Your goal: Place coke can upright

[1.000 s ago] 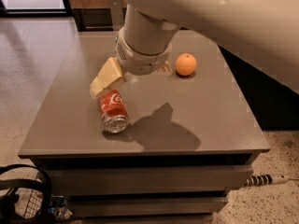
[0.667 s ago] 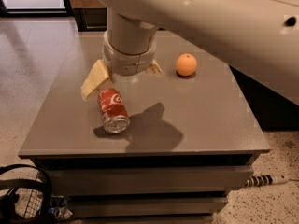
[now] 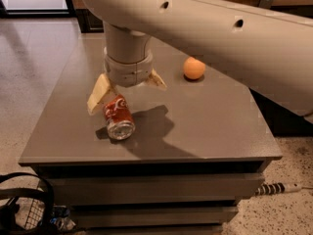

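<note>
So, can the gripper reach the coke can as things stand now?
Probably yes: the open gripper hangs close above the coke can lying on its side, nothing between them; the orange sits apart.

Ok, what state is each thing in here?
coke can: lying on its side on the table, silver end facing the camera.
hand: open, fingers spread, low above the can's far end.
orange: sitting on the table, apart from the hand.

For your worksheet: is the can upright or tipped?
Tipped: the can lies on its side, silver end toward the camera. The open gripper hangs over it.
</note>
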